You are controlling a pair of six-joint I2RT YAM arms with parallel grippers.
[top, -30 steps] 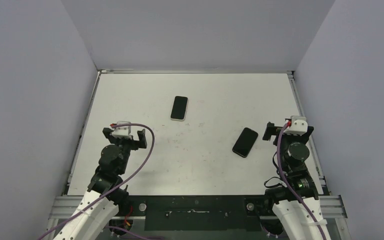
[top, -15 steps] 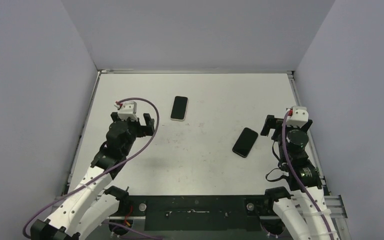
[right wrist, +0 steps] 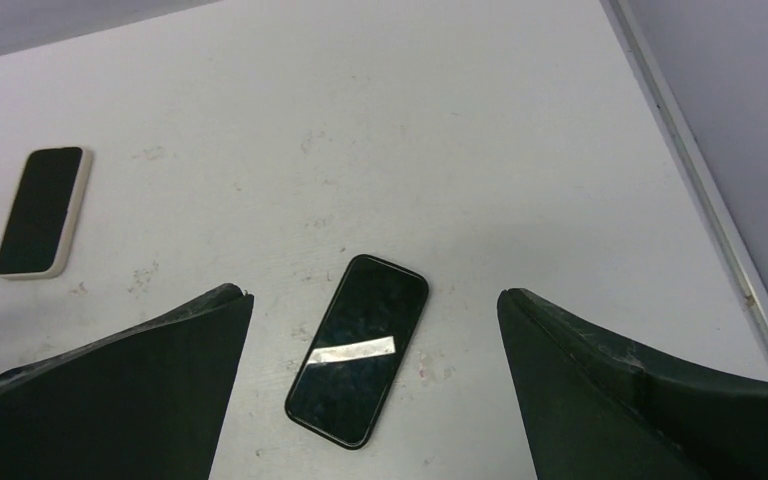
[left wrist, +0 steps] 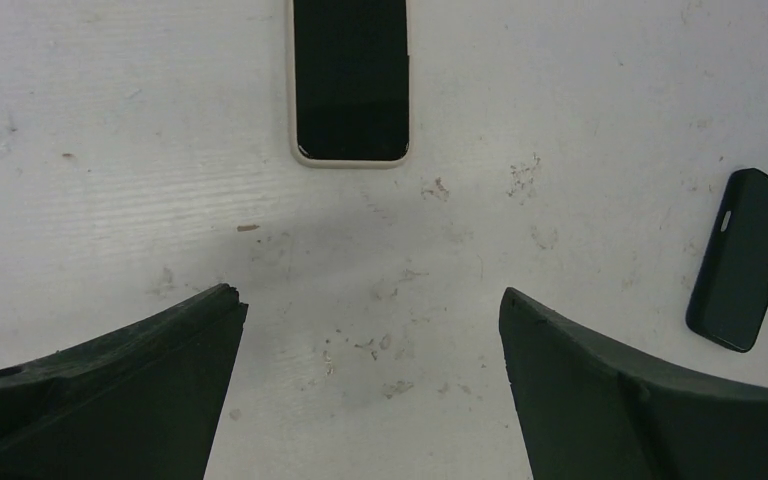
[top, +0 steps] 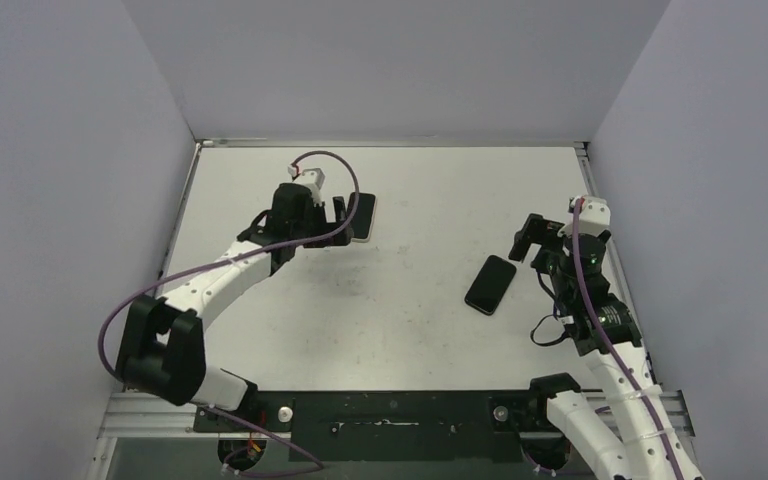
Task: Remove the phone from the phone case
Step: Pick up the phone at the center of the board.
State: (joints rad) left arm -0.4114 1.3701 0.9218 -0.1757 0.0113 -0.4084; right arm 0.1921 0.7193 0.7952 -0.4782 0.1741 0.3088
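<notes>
Top external view is showing the rectangular black-screened phone in a cream case [top: 365, 218] lying flat on the white bench [top: 410, 330] at 12 o'clock. It is just beside the left tool [left wrist: 370, 300], which is standing wide and empty. The right tool [right wrist: 372, 295] is also gaping wide and is holding nothing, near the glossy black phone [top: 490, 285] at 3 o'clock.

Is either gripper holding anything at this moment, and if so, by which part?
Nothing is held: the left gripper and the right gripper both stand open and empty.
</notes>
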